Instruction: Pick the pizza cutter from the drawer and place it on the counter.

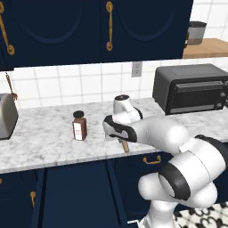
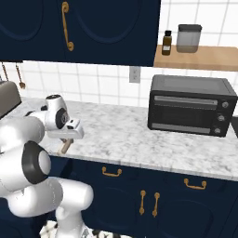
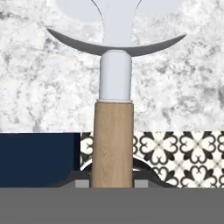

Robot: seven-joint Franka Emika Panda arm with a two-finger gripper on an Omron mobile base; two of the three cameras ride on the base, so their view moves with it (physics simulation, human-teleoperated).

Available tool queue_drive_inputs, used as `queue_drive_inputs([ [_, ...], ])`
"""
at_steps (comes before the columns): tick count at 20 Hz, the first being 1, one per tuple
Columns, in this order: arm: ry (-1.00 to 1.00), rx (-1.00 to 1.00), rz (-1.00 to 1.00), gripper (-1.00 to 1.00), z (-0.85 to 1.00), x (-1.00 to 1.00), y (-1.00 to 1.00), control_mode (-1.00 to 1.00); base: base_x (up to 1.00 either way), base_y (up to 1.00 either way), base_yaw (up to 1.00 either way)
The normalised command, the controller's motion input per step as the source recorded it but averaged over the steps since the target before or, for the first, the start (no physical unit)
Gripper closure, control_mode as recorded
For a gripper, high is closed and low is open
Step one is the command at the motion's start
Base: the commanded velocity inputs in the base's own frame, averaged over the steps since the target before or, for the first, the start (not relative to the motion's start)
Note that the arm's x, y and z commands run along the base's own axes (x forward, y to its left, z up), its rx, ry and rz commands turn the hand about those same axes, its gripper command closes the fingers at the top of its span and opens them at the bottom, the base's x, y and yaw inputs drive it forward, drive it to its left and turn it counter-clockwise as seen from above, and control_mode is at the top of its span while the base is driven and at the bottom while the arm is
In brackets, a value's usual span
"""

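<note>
Far left on the counter [image 1: 40, 133] sits a silver toaster [image 1: 6, 116]. Next comes the brown bottle [image 1: 79, 126], standing upright on the marble. Just right of it the gripper [image 1: 123, 141] hangs over the counter's front edge, fingers pinched on the tan handle of the pizza cutter [image 3: 113, 135]. In the hand view the wheel head lies out over the marble while the handle reaches back past the edge, above patterned floor tile. Further right stands the black toaster oven [image 1: 191, 88], against the wall.
</note>
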Motion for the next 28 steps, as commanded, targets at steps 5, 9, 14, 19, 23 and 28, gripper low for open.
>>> queue_drive_inputs([
  [5,-0.04,0.00,0.00,1.00,-0.62,0.72,0.00,-1.00,0.00,0.00,0.00],
  [9,-0.02,0.00,0.00,1.00,-0.54,0.70,0.00,-1.00,0.00,0.00,0.00],
  [14,0.00,0.00,0.00,-1.00,-0.36,0.64,0.00,-1.00,0.00,0.00,0.00],
  [19,-0.02,0.00,0.00,-1.00,0.00,0.31,0.00,-1.00,0.00,0.00,0.00],
  [23,-0.15,0.00,0.00,-1.00,0.11,-0.41,-0.12,-1.00,0.00,0.00,0.00],
  [28,-0.15,0.04,0.00,-1.00,0.61,-0.93,-0.33,-1.00,0.00,0.00,0.00],
])
